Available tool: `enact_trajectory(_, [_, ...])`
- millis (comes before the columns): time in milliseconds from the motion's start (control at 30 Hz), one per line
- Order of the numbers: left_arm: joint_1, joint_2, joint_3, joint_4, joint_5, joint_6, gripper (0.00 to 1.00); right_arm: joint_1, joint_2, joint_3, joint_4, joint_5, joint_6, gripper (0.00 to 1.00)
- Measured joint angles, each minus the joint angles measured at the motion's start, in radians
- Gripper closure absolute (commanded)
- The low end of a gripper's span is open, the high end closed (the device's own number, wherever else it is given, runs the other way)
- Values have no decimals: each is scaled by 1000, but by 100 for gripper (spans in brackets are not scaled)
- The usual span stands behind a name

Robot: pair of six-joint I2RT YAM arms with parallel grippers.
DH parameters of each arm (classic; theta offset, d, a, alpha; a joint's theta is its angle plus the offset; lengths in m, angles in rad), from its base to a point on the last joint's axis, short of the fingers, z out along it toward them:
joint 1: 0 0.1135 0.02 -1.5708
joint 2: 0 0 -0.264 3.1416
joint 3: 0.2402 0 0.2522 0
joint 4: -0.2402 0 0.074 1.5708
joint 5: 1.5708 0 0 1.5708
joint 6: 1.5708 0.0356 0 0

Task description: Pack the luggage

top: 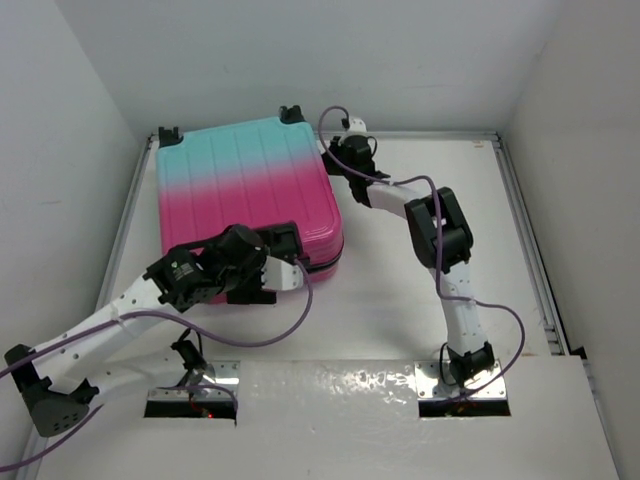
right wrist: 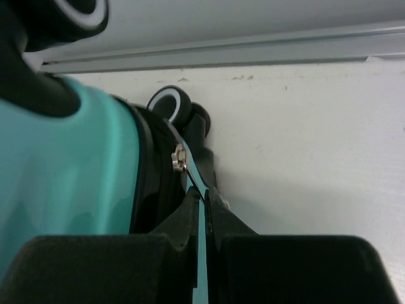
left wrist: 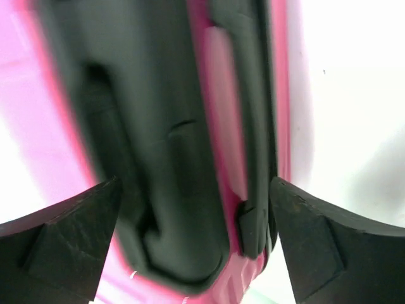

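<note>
While pink-teal hard-shell suitcase is lying closed | left gripper gaping wide, empty | right gripper pinching silver zipper pull

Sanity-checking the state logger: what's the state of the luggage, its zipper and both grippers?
luggage: shut, lying flat, teal end far.
zipper pull: pinched by right gripper, beside a wheel.
left gripper: open, straddling the luggage's pink end.
right gripper: shut on zipper pull.

surface: white table | edge: metal rail | surround: white walls
</note>
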Motion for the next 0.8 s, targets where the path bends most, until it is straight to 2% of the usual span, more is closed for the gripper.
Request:
enact_trajectory(67, [2,21,68,-29,-6,-59,0,1,-35,-92,65,1,21,100])
enact_trajectory(167, [24,129,341,-15,5,-171,1,4,-90,-188,132,5,34,100])
enact_trajectory(233, [65,223,558,38,0,-243,10,4,-119,-225,153,8,37,100])
enact_trajectory(267, [105,265,645,79,-4,-278,23,4,-131,-241,162,12,38,100])
enact_trajectory(300, [169,305,715,116,-7,-317,33,3,-142,-258,163,20,39,100])
enact_trajectory(367, [348,378,802,124,2,-374,34,3,-160,-293,165,29,38,100])
enact_trajectory(533, [896,578,838,106,97,-497,38,4,-200,-353,144,39,23,100])
enact_trajectory(567, [1010,624,820,101,122,-528,39,5,-213,-365,141,43,14,100])
enact_trajectory(667, [1257,689,701,100,150,-588,41,14,-255,-396,135,51,-11,100])
enact_trajectory(733, [1331,690,603,98,153,-602,41,25,-272,-396,136,51,-26,100])
enact_trajectory(800, [1324,702,536,93,163,-607,41,38,-282,-396,135,51,-35,100])
